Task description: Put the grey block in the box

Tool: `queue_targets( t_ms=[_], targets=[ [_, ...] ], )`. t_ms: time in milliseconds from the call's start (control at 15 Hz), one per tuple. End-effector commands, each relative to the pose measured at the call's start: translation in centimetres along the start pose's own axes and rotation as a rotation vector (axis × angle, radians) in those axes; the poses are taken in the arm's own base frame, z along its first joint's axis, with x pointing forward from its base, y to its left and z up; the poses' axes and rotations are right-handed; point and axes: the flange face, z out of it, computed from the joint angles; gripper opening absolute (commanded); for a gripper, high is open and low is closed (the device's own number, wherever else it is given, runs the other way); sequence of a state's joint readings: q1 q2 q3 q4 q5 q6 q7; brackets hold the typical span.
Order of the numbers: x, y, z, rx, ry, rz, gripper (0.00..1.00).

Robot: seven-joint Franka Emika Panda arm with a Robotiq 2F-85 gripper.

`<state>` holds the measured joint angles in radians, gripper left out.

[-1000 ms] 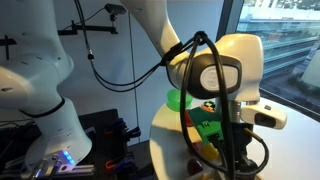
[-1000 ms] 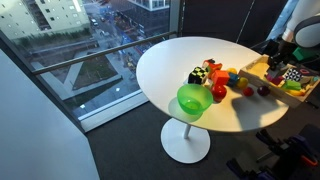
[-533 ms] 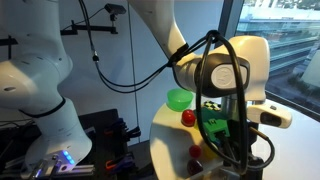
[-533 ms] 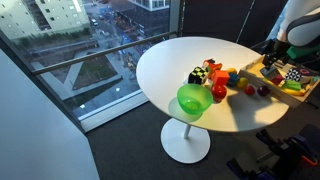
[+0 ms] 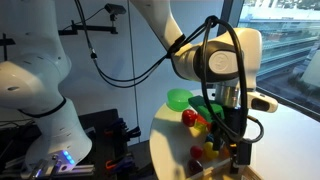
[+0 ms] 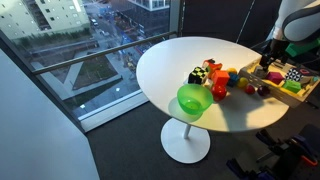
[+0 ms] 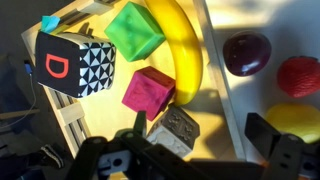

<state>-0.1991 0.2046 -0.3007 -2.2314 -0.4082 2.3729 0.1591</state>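
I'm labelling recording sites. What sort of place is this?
Likely a robotics lab or office high in a city building: the window overlooks streets far below, and a second white robot stands near the round table.

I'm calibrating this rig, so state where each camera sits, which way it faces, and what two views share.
Exterior view: close beside the arm, level with its wrist, facing across the table edge; the wrist is right of the middle.
Exterior view: high, across the table, looking down on it; the arm shows only at top right.
Wrist view: looking down into the box; the open gripper shows at the bottom, by the grey block.
Shared: both exterior views show the green bowl.
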Motion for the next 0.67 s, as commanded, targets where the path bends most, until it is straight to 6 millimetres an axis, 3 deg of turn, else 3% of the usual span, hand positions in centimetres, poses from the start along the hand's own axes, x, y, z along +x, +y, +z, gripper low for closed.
queue_targets(
  t_ms=[0, 600],
  targets=[
    [-1.7, -0.7, -2.8, 0.052, -0.041, -0.069, 1.0],
    [-5.4, -1.4, -9.3, 0.175, -0.165, -0.206, 1.0]
  ],
)
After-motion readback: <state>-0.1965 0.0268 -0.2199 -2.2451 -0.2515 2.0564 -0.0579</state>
